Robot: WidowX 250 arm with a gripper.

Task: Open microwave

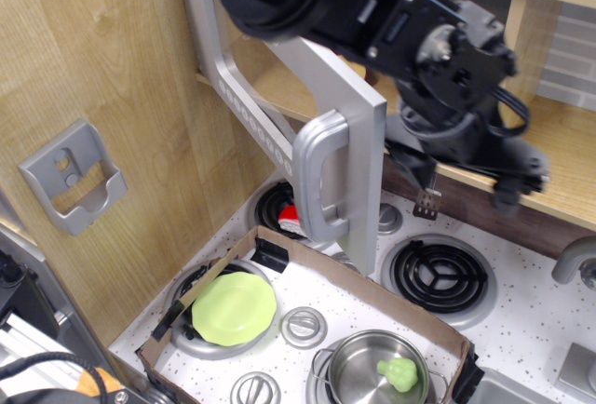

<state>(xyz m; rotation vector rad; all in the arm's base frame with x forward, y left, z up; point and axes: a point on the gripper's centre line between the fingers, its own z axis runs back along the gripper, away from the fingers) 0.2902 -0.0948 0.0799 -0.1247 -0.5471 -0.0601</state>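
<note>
The microwave's large grey door [349,134] stands swung out from the wooden wall, with its edge towards the camera. Its chunky silver loop handle [319,179] faces left and front. My black arm comes in from the top. The gripper [480,162] is behind and to the right of the door's free edge, in front of the wooden shelf. Its fingers are dark and partly hidden, but they are open. Nothing shows in them. The microwave's buttons and inside are out of view.
A grey wall bracket [70,178] hangs at left. Below, a cardboard tray [400,306] holds a green plate [233,308] and a steel pot [377,367] with a green item inside. A coil burner [438,276] sits at right. A red object [291,213] lies under the door.
</note>
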